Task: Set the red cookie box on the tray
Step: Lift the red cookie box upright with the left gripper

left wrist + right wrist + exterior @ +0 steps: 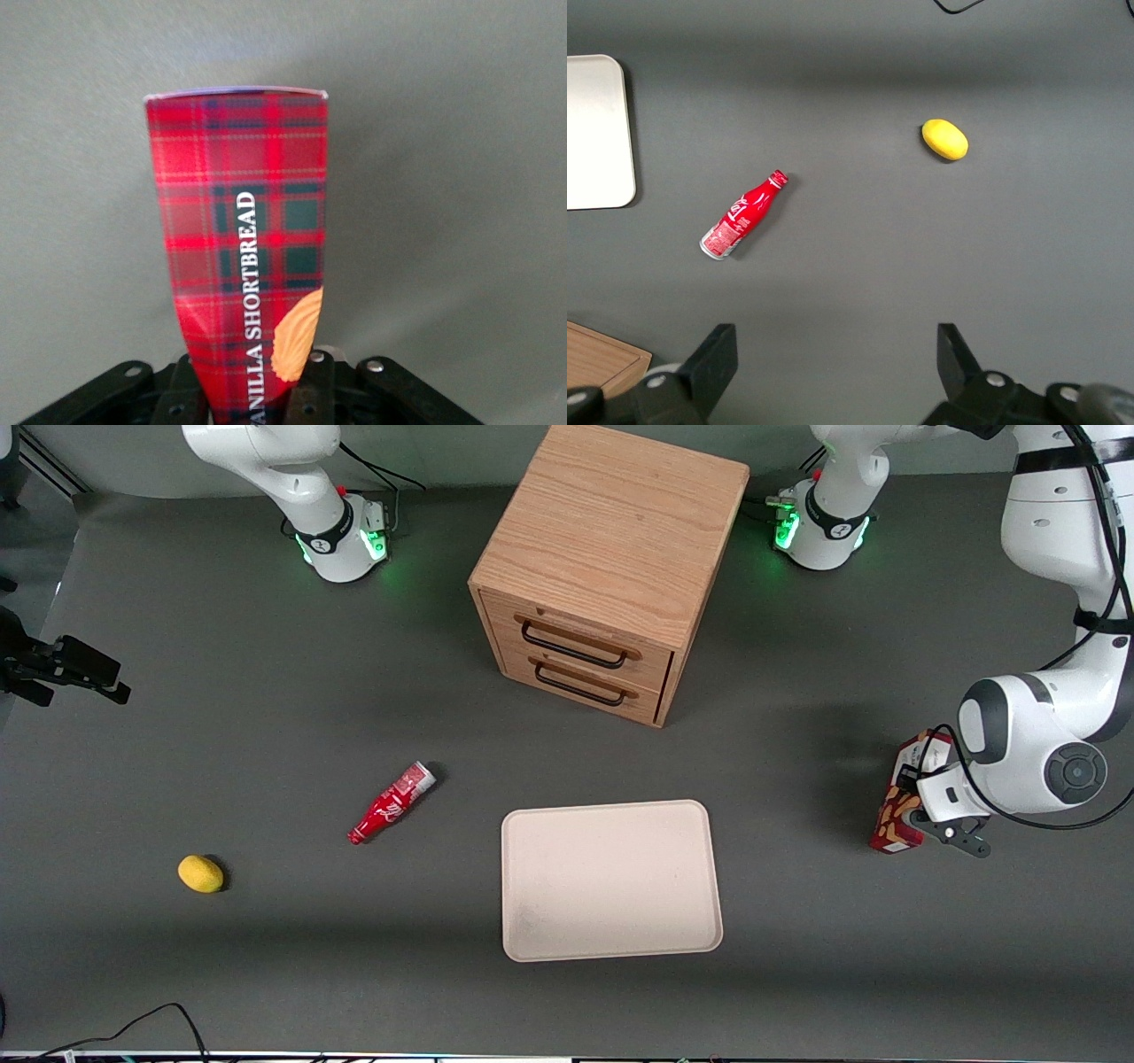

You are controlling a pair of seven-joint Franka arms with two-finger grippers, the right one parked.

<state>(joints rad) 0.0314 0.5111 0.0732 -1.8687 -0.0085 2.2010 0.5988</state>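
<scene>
My gripper (921, 815) at working arm's end of table, fingers (314, 385) closed on box (244, 257), one each side of its lower end. Box (897, 806) clamped between pads, plaid face toward wrist camera, free end pointing away from gripper. I can't tell if box touches table. Tray (609, 880) well apart from gripper, toward parked arm's end, nothing on it. Drawer cabinet (602, 567) farther from front camera than gripper. Bottle (391, 803) and lemon (201, 873) farther off than tray, lying on table.
</scene>
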